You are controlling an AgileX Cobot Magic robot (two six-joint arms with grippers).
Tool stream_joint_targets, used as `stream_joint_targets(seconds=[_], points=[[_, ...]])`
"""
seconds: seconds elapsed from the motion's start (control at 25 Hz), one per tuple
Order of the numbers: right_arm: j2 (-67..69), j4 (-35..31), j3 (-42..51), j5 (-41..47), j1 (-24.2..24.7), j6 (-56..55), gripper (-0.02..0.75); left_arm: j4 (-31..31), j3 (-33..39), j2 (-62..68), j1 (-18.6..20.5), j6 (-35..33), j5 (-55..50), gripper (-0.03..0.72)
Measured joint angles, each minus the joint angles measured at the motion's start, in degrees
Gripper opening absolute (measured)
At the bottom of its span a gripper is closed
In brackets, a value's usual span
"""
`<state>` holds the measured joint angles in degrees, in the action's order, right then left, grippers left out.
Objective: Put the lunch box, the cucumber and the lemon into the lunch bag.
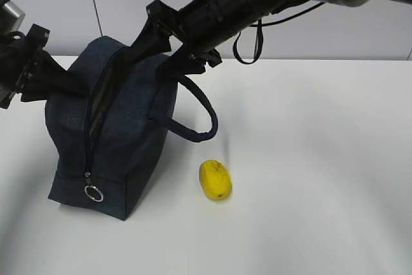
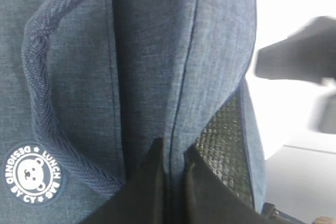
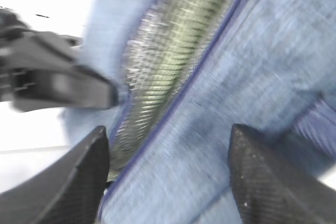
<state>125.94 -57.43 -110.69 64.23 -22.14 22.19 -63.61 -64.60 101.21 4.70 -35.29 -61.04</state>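
Meanwhile boxy navy fabric lunch bag (image 1: 122,140) stands unzipped; left gripper (image 2: 170,153) pinches its edge, right gripper (image 3: 168,177) gapes empty above. Bumpy yellow lemon (image 1: 215,180) outside; box, cucumber unseen.

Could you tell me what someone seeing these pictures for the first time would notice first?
Most striking is the boxy dark navy fabric lunch bag standing left of centre on the white table, unzipped, its opening showing a silvery lining. The left gripper pinches the bag's edge shut, while the right gripper hangs open just above the opening. A small bumpy bright yellow lemon lies alone on the table right of the bag.
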Motion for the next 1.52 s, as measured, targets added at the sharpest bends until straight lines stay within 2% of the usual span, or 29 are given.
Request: stream_joint_targets(seconds=[0.2,0.56,0.68,0.8,0.92,1.04,1.32,1.52], points=[[-3.5,2.8,-1.7,1.6,0.0,-0.4,0.529,1.1,0.0,0.0,0.0,0.0,0.7,0.000],[-11.8,29.4,-3.9,6.2,-1.5,-10.5,0.529,5.6,0.0,0.0,0.0,0.7,2.5,0.000],[-13.5,38.9,-3.9,6.6,-4.1,-14.5,0.529,6.4,0.0,0.0,0.0,1.0,2.9,0.000],[-14.3,45.4,-3.9,6.9,-7.2,-18.3,0.529,6.6,0.0,0.0,0.0,1.4,3.0,0.000],[-14.7,47.6,-3.2,7.1,-9.4,-20.5,0.529,6.7,0.0,0.0,0.0,2.0,3.1,0.000],[-15.9,49.0,1.3,7.0,-9.8,-21.7,0.529,7.7,0.0,0.0,0.0,2.8,3.1,0.000],[-24.1,56.4,19.1,6.7,-9.8,-24.1,0.529,9.9,0.0,0.0,0.0,4.6,3.3,0.000],[-30.0,56.5,34.9,-5.5,-9.8,-24.3,0.529,10.0,0.0,0.0,0.0,5.5,3.2,0.000]])
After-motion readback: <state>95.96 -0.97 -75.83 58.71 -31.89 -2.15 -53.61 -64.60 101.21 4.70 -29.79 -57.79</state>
